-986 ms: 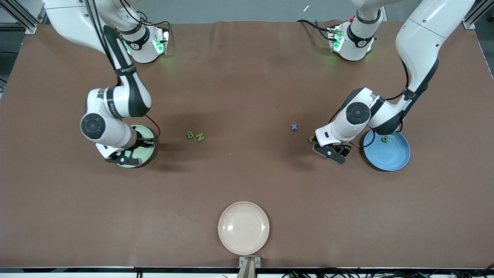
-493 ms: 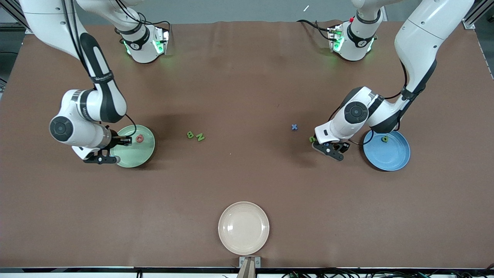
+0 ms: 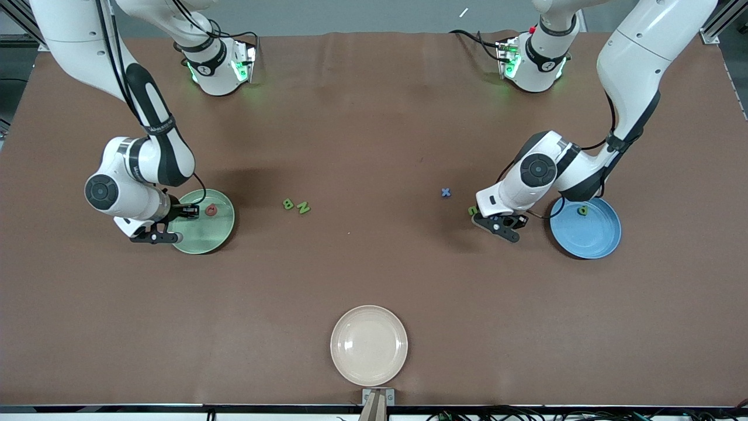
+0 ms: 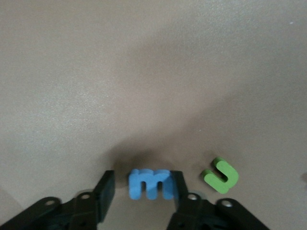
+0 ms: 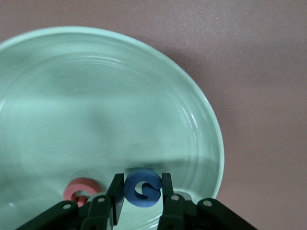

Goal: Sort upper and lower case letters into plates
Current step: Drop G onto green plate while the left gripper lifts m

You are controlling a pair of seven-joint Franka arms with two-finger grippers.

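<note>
My right gripper (image 3: 188, 211) hangs over the pale mint green plate (image 3: 205, 237), shut on a blue letter G (image 5: 141, 188) held just above the plate's bowl (image 5: 96, 96). A pink letter (image 3: 211, 210) lies in that plate beside it and also shows in the right wrist view (image 5: 80, 189). My left gripper (image 3: 498, 225) is low on the table beside the bright blue plate (image 3: 587, 237), open around a blue letter m (image 4: 151, 184); one finger touches it, the other stands off. A green letter (image 4: 220, 175) lies just beside. The blue plate holds one green letter (image 3: 582, 210).
A green B (image 3: 287, 204) and a green N (image 3: 303, 207) lie together mid-table, toward the mint plate. A small blue x (image 3: 446, 192) lies near my left hand. A cream-beige plate (image 3: 369, 345) sits at the table edge nearest the front camera.
My right arm swung off the mint plate's middle toward its own end of the table, uncovering the pink letter. My left gripper shifted slightly toward the green letter.
</note>
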